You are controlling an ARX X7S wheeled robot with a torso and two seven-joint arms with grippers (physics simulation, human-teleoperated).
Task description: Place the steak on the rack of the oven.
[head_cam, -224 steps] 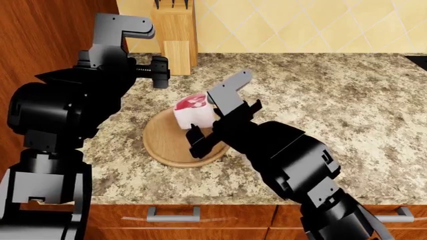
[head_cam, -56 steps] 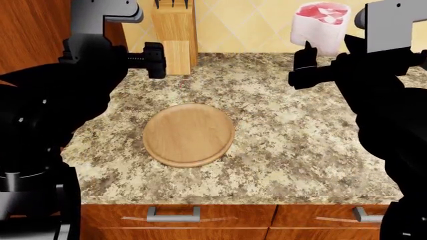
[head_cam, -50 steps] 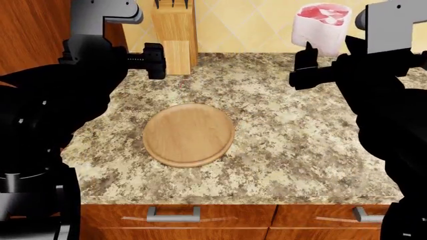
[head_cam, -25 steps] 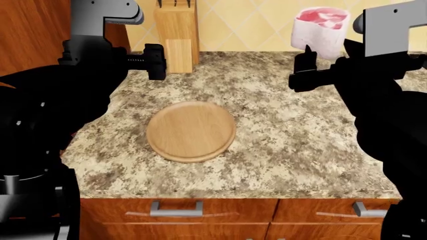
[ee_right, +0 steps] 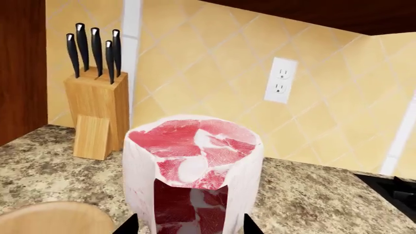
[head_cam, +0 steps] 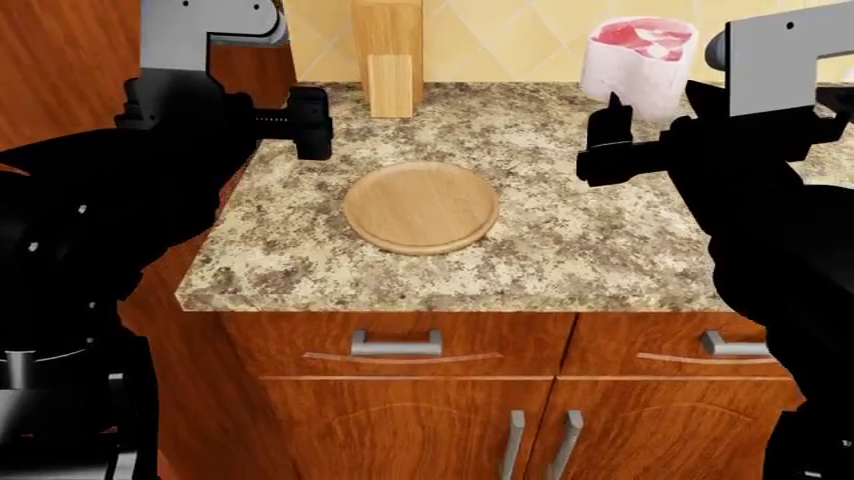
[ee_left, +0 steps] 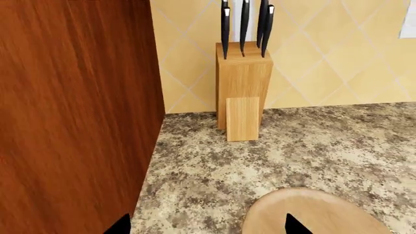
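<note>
Looking over the whole scene, you have the granite countertop [head_cam: 561, 230] in front of you, with wooden cabinet doors [head_cam: 400, 420] below it and a tall wooden cabinet side [ee_left: 71, 112] on your left. The oven and its rack are in none of the views, so the biggest part of the task is not yet done: you must bring the robot to the oven and find the rack.

The first part is done. The steak [head_cam: 638, 62] is off the round wooden board [head_cam: 420, 207] and is held high above the counter, well apart from the board. The right gripper [head_cam: 641, 125] is clenched on the lower part of the steak; in the right wrist view the meat [ee_right: 193, 170] stands upright between the two dark fingertips.

The left gripper [head_cam: 287, 120] hovers beside the counter edge and holds nothing; if its jaws are parted or closed, I cannot tell for sure.

The knife block [head_cam: 388, 55] stands at the wall, far from both grippers.
</note>
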